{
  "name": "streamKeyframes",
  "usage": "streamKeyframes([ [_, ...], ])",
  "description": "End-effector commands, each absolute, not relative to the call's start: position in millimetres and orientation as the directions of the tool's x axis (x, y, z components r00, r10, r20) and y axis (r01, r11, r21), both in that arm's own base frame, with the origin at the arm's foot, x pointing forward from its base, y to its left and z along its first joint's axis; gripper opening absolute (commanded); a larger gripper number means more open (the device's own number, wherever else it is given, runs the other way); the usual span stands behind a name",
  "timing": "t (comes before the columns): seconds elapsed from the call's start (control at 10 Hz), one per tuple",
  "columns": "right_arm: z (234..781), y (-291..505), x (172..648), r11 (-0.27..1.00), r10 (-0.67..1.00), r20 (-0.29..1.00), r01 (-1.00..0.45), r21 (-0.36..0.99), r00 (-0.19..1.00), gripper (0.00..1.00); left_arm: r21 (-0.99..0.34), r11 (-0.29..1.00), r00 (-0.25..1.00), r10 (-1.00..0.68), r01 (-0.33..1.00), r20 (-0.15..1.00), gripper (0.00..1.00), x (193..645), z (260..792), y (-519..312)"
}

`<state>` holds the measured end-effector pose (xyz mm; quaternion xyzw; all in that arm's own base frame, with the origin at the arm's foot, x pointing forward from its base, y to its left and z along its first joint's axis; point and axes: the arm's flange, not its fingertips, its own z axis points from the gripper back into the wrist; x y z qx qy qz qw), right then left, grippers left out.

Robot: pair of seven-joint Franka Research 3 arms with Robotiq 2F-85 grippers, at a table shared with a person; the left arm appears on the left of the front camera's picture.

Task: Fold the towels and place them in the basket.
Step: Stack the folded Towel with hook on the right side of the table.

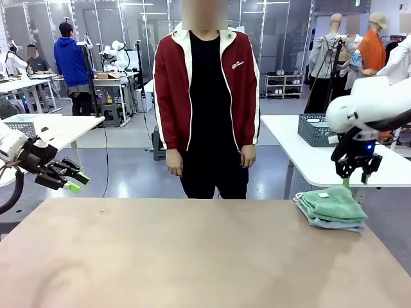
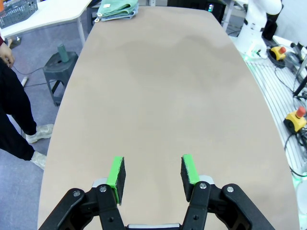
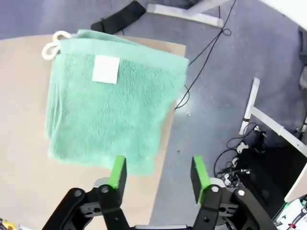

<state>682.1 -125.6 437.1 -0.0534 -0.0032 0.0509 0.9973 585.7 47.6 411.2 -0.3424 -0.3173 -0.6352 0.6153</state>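
Two grippers show. The left gripper (image 1: 72,180) hangs far left, fingers spread, holding nothing. The folded green towel (image 1: 332,203) lies on a blue-grey towel (image 1: 334,224) at the table's right edge. The right gripper (image 1: 357,169), spread and empty, hangs just above, much nearer.

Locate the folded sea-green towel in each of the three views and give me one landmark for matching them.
Front view: sea-green towel sits at the table's right far edge, on a grey-blue towel, below the right end effector.
Left wrist view: top edge, left of centre, at the table's far end.
Right wrist view: upper left, overhanging the table edge.
Shared landmark: the towel's white label.
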Motion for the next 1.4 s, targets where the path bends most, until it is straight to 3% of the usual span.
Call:
streamKeyframes([
  [0.0,517.6,-139.3,645.0,0.988,0.135,0.016,-0.133,-0.073,0.991,0.85,-0.019,-0.049,-0.012,-0.569,0.999,0.822,0.61,585.4,411.3,47.0],
  [0.3,668.1,-179.4,566.5,0.995,0.070,0.110,-0.078,0.066,0.991,0.85,-0.019,-0.049,-0.012,-0.569,0.999,0.822,0.61,585.4,411.3,47.0],
  [0.6,775.3,-200.4,476.4,0.958,0.097,0.240,-0.156,0.240,0.966,0.85,-0.019,-0.049,-0.012,-0.569,0.999,0.822,0.61,585.4,411.3,47.0],
  [1.0,822.6,-219.2,384.1,0.946,0.053,0.356,-0.161,0.283,0.933,0.85,-0.019,-0.049,-0.012,-0.569,0.999,0.822,0.61,585.4,411.3,47.0],
  [1.2,814.1,-216.9,378.8,0.957,0.070,0.410,-0.178,0.231,0.909,0.85,-0.019,-0.049,-0.012,-0.569,0.999,0.822,0.61,585.4,411.3,47.0],
  [1.3,831.7,-217.7,380.9,0.955,0.025,0.354,-0.127,0.267,0.935,0.85,-0.019,-0.049,-0.012,-0.569,0.999,0.822,0.61,585.4,411.3,47.0],
])
